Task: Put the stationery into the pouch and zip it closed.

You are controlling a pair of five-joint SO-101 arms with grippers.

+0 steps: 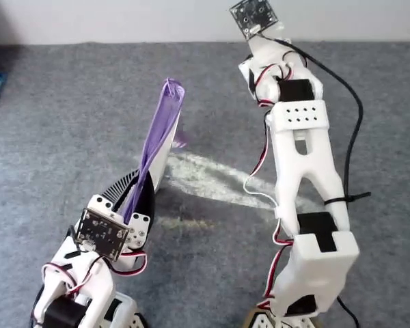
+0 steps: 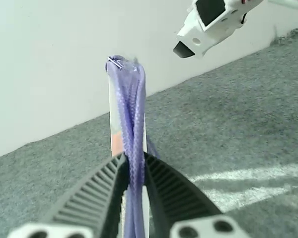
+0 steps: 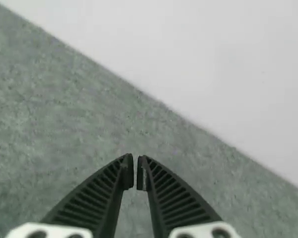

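Left pincer [image 2: 134, 168] is clamping the purple pouch [image 2: 131, 99] upright; right pincer [image 3: 135, 178] is hanging pinched together, empty. We are judging filling and zipping seemingly finished.

We see the left gripper [image 1: 138, 195] near the grey mat's [image 1: 55, 123] front-left corner, clamped on the purple pouch [image 1: 160, 130], which sticks up edge-on. The right arm [image 1: 304, 157] stretches toward the mat's far edge.
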